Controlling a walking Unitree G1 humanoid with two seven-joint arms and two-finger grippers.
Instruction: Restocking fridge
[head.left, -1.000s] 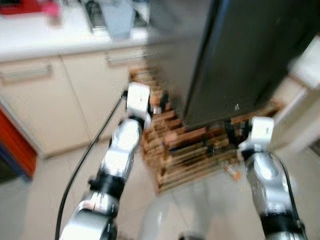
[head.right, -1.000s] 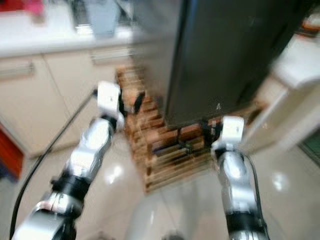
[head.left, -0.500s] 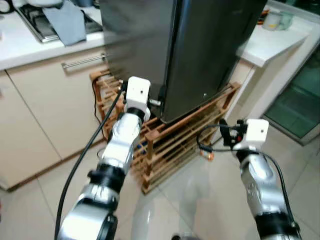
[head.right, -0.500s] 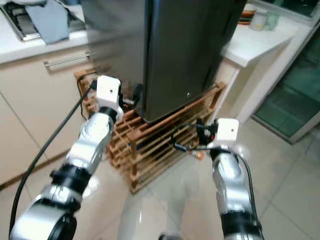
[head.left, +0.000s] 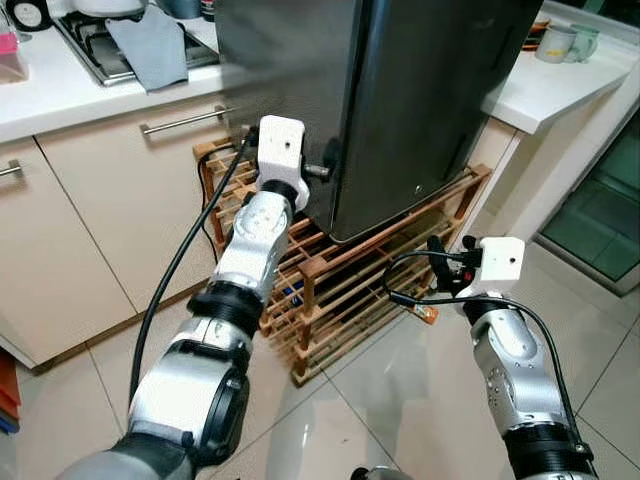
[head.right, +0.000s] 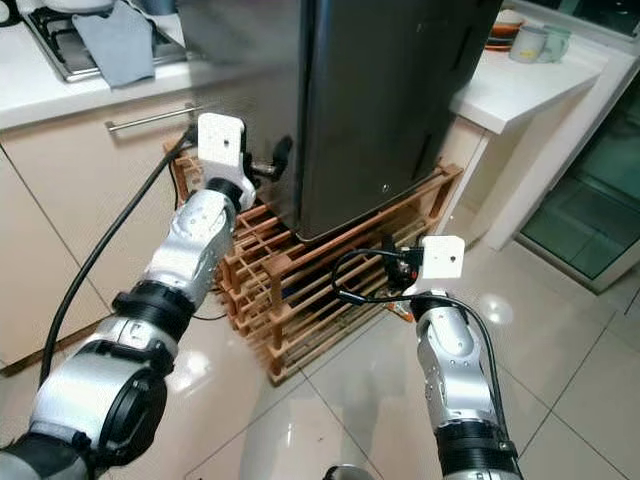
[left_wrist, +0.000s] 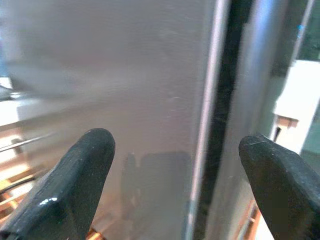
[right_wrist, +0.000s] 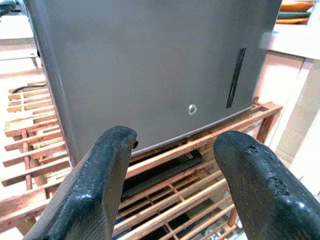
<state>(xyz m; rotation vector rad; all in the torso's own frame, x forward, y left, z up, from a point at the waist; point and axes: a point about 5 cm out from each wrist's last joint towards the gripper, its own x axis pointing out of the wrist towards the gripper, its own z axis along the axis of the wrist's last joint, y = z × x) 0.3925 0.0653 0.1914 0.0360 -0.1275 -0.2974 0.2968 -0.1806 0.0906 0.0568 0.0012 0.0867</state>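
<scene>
Dark grey steel fridge (head.left: 420, 90), door closed, sits on a wooden slatted rack (head.left: 360, 290) between the two counters (head.left: 70, 90), left claw (head.left: 325, 170) spread wide, empty, at its side edge, right claw (head.left: 440, 262) open, empty, near the rack.

Your arms are silver with black joint bands, white wrist blocks, black cables looped alongside, rounded matte black fingers (right_wrist: 102, 190).
</scene>
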